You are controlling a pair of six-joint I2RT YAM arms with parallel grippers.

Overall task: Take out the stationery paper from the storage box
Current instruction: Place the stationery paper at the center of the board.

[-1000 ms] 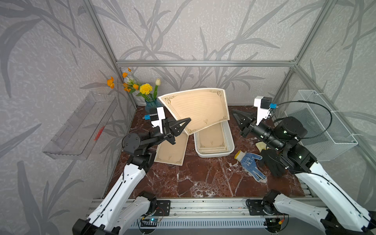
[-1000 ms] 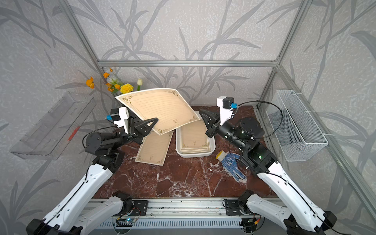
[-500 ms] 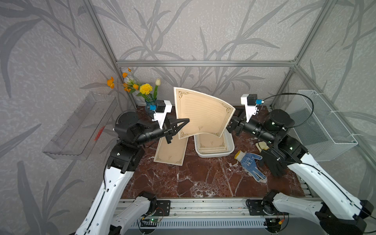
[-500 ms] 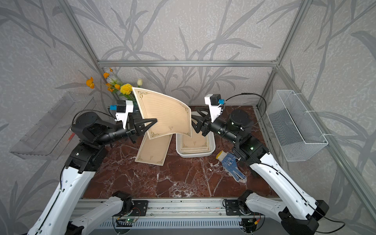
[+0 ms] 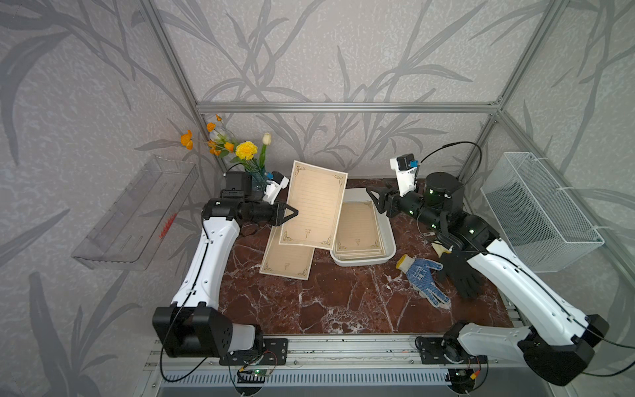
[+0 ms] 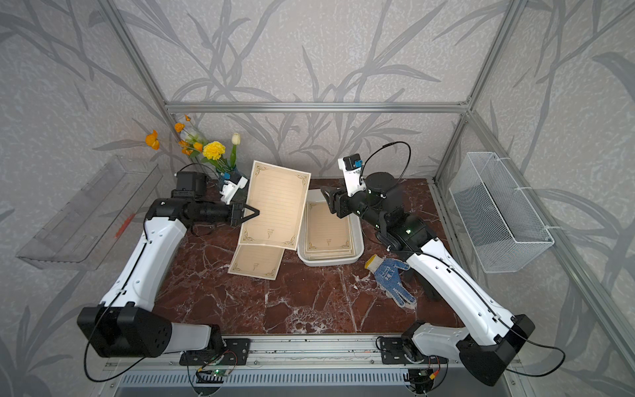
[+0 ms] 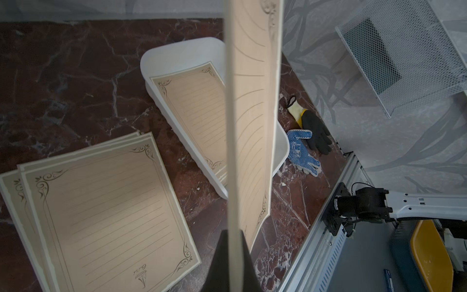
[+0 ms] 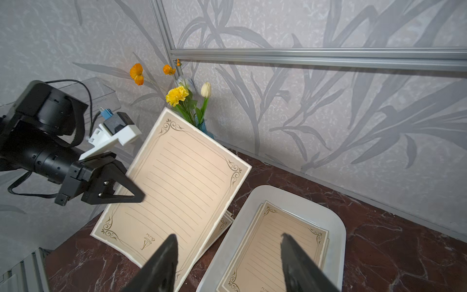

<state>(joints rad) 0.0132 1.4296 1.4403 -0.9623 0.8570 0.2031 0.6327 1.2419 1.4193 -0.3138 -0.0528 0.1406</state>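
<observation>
Near the tabletop's (image 5: 343,302) front right corner lie a blue-dotted glove (image 5: 421,278) and a black glove (image 5: 460,280). The black one is partly under the right arm in a top view. The blue glove has a print on its back, too small to read.

Further in, left of centre, a loose stack of stationery paper (image 5: 287,264) lies flat on the marble, at least three sheets by the edges seen from the left wrist (image 7: 101,215). Just beside it on the right is the white storage box (image 5: 386,237), with more sheets inside (image 5: 357,225).

The left end effector (image 5: 292,214) is pressed together on the left long edge of a single sheet of stationery paper (image 5: 314,209). It holds the sheet tilted in the air over the stack, whose far part it hides, and in both top views the sheet overlaps the box's left rim. Each sheet has a small emblem with a scrap of script near one end, which cannot be read.

The right end effector (image 5: 374,201) hangs above the box's far right part with its fingers (image 8: 164,260) spread wide, touching nothing and apart from the lifted sheet.

In the far left corner is a bunch of flowers (image 5: 245,151), its vase mostly hidden behind the left wrist. A clear shelf tray (image 5: 137,213) is on the left wall and a wire basket (image 5: 536,213) on the right.
</observation>
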